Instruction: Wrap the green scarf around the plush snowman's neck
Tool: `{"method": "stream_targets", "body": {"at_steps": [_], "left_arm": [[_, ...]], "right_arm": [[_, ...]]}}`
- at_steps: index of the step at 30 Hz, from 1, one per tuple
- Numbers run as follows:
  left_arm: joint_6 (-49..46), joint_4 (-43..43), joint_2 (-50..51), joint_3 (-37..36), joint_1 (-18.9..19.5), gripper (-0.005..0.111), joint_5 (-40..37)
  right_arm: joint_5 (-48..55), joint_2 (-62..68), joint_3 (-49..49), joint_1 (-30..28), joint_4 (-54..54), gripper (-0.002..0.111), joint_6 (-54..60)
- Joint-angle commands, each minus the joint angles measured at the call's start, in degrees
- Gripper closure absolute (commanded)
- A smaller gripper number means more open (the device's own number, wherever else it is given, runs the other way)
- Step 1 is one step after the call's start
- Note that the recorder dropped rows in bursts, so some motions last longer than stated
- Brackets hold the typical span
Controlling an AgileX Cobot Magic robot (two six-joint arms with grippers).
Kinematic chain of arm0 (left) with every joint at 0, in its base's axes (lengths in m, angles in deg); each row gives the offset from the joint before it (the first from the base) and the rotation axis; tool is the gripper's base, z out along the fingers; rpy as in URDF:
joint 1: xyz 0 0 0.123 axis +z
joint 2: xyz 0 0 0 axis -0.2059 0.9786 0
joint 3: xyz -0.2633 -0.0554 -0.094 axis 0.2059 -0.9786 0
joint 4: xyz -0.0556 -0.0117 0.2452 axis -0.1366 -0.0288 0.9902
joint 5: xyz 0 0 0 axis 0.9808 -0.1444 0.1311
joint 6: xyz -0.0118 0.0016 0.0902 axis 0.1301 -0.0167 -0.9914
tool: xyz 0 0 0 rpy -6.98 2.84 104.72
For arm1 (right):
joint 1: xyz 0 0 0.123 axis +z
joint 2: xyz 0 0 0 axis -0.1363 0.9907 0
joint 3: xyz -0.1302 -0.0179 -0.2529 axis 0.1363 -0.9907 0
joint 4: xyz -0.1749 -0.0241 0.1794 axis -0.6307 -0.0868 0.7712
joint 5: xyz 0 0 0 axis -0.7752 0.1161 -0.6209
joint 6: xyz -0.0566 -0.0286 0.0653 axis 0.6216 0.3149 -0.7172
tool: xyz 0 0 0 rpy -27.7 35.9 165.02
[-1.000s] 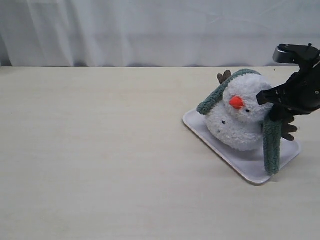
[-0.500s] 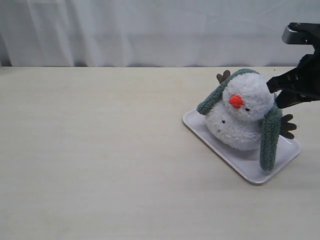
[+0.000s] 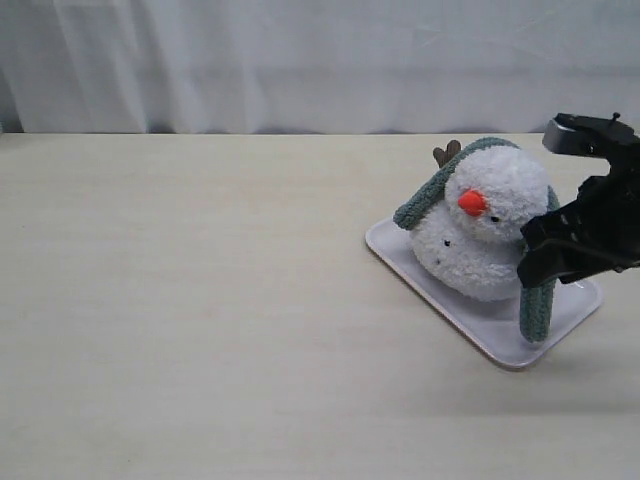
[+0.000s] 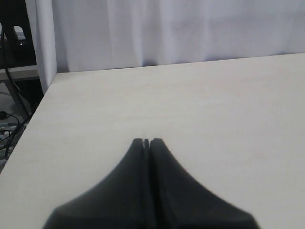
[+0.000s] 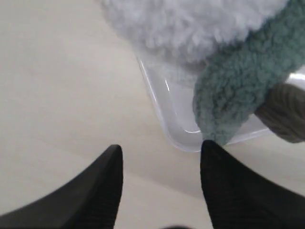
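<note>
Black right claw [image 5: 162,145] stood spread, holding nothing. Loose end of green scarf [image 5: 243,81] hung just beside one of its tips; touching or not, could not tell. Scarf ran from that end up over the crown of the plush snowman [image 3: 480,235] and down the far side, so it lay on the head, not round the neck. Snowman sat tilted on white tray [image 3: 430,285], orange nose [image 3: 472,203] facing out. Left claw [image 4: 147,141] pressed together, empty, over bare bench [image 4: 214,105], well apart from the work. Judged step: taking the hanging end. Next move would call for pinching that end, then drawing it across under the nose, gently, lest the light plush tip or slide off the tray.
</note>
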Motion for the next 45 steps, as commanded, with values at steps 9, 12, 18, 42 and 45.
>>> {"method": "stream_targets", "body": {"at_steps": [9,12,18,42,45], "left_arm": [[-0.1,-0.1,-0.2,-0.2,0.0,0.107,0.4],[-0.1,-0.1,-0.2,-0.2,0.0,0.107,0.4],[-0.1,-0.1,-0.2,-0.2,0.0,0.107,0.4],[-0.1,-0.1,-0.2,-0.2,0.0,0.107,0.4],[-0.1,-0.1,-0.2,-0.2,0.0,0.107,0.4]], "right_arm": [[-10.7,-0.3,-7.1,0.1,-3.7,0.059,-4.2],[-16.0,-0.3,-8.9,0.1,-0.9,0.059,-0.7],[-21.3,0.1,-9.0,0.1,1.7,0.059,2.0],[-19.6,6.7,-9.0,0.1,18.1,0.104,9.3],[-17.1,6.7,-9.0,0.1,24.7,0.104,15.7]]}}
